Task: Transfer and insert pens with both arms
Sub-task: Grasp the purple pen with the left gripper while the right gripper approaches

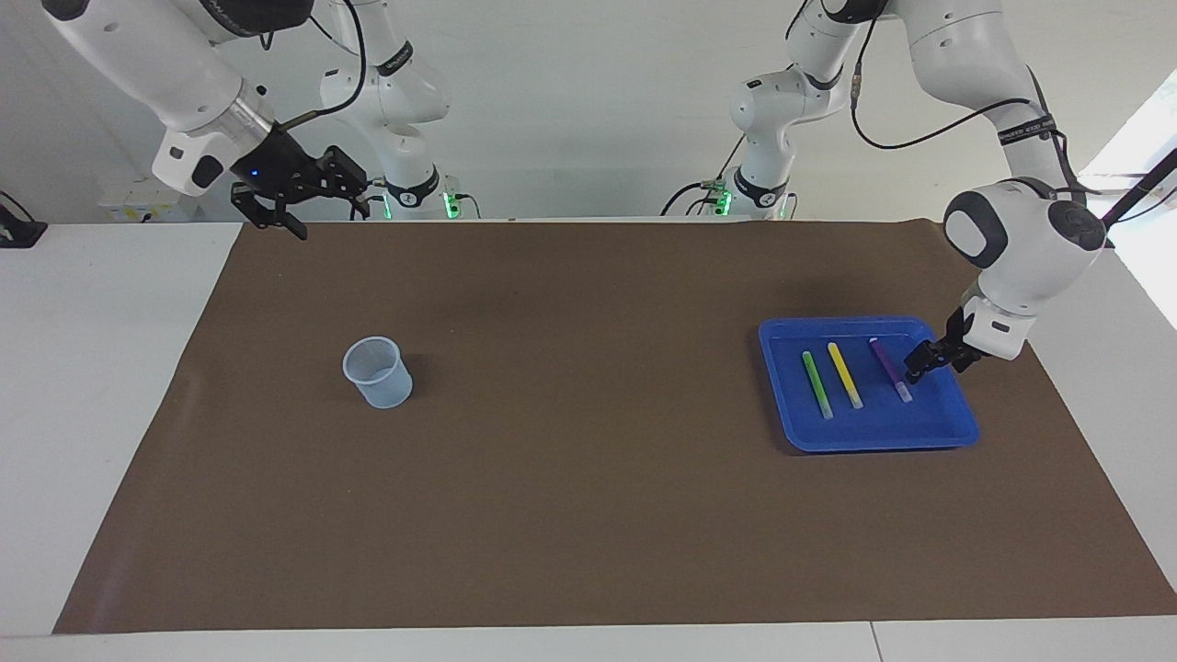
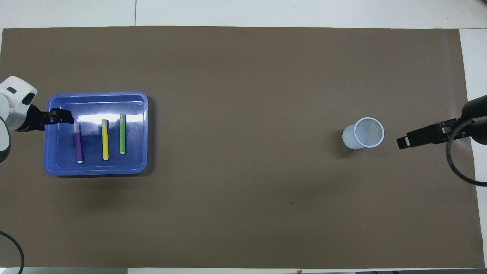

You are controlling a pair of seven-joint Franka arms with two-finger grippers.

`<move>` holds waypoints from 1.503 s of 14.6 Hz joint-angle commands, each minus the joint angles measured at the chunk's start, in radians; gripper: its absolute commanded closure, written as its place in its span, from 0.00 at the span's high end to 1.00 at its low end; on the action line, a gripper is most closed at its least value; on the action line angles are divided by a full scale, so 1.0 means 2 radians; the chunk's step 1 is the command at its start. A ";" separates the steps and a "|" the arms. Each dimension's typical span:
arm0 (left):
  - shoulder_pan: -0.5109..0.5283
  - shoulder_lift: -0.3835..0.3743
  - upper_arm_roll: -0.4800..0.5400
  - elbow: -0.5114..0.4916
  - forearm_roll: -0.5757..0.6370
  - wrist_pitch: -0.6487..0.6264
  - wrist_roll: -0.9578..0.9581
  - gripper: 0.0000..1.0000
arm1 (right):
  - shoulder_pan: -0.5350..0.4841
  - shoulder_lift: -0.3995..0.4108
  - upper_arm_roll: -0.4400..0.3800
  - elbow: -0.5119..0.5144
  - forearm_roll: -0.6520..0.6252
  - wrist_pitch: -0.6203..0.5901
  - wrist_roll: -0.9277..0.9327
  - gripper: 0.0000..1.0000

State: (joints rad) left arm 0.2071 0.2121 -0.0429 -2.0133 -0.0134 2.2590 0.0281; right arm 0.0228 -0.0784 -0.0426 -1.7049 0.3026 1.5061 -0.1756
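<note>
Three pens lie side by side in a blue tray [image 1: 874, 437] toward the left arm's end of the table: green [image 1: 817, 384], yellow [image 1: 844, 375] and purple [image 1: 890, 370]. From above they show as purple [image 2: 78, 144], yellow [image 2: 105, 140] and green [image 2: 122, 134]. My left gripper [image 1: 917, 368] hangs low and open over the tray, just beside the purple pen's pale end, with nothing in it. The same gripper [image 2: 68, 118] reaches in over the tray's rim [image 2: 95, 169] in the overhead view. My right gripper [image 1: 326, 216] is open and raised above the mat's edge by its base; it appears from above [image 2: 401, 143] close to the cup.
A translucent plastic cup [image 1: 377, 372] stands upright on the brown mat toward the right arm's end, seen from above as an open ring [image 2: 363, 134]. The brown mat [image 1: 588, 515] covers most of the white table.
</note>
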 commanded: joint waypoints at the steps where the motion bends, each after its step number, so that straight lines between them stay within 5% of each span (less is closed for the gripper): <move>1: -0.002 0.004 -0.002 -0.011 0.001 0.016 0.001 1.00 | 0.009 -0.046 0.003 -0.083 0.030 0.055 0.053 1.00; 9: -0.014 0.034 -0.003 -0.010 0.057 0.003 0.002 0.83 | 0.037 -0.044 0.007 -0.104 0.080 0.141 0.087 1.00; 15: -0.013 0.039 -0.004 -0.007 0.062 -0.011 0.004 0.69 | 0.052 -0.024 0.007 -0.120 0.211 0.206 0.187 1.00; 22: -0.014 0.040 -0.004 0.003 0.062 -0.019 0.004 0.36 | 0.113 -0.008 0.007 -0.152 0.299 0.305 0.201 1.00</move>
State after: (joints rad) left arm 0.1864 0.2928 -0.0547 -2.0196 0.0928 2.2439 0.0315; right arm 0.2160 -0.0901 -0.0275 -1.9940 0.8701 2.0729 0.1963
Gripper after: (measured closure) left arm 0.555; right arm 0.000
